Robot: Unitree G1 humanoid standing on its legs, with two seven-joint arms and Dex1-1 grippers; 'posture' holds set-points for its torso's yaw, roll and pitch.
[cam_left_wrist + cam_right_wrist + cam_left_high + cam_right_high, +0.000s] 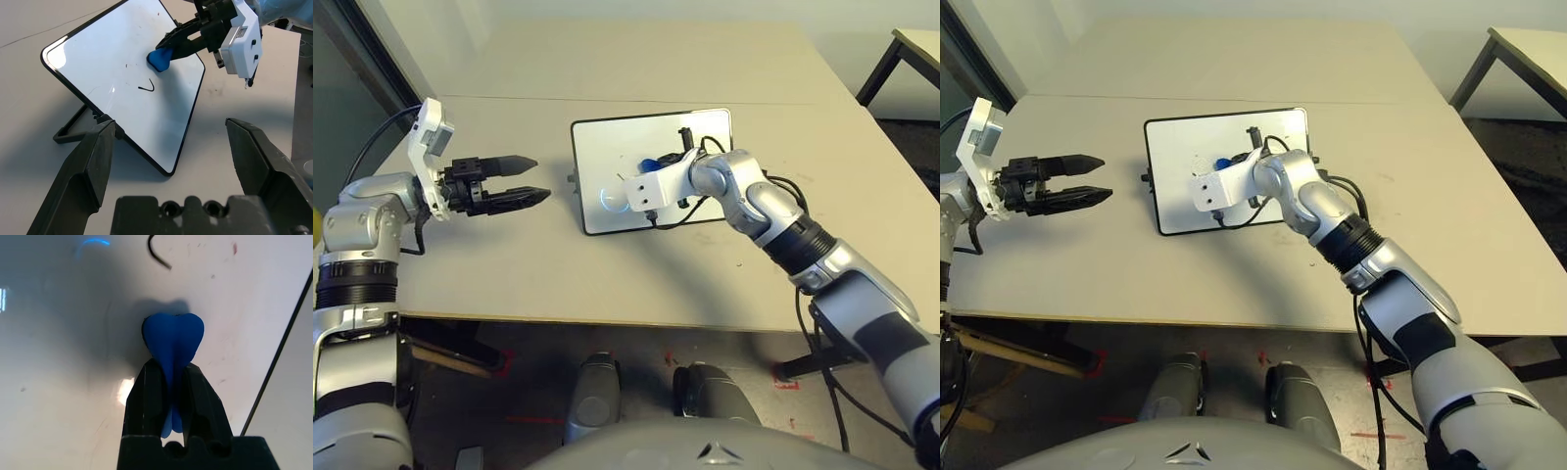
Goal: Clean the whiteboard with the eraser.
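Over the whiteboard (129,73), the right tool (168,377) is clamped on the eraser (173,335); beside it, the left tool (530,180) gapes

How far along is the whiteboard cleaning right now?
Partway at best: the right gripper holds the blue eraser at the whiteboard, whose surface is mostly white. Left to wipe: a short black hooked mark and some small specks. The open left gripper holds nothing.

Lg beige table (783,274) w/ thin seam, grey flr (646,352) w/ red tape marks (786,380), 2nd table (922,44) nr pale wall (862,29).
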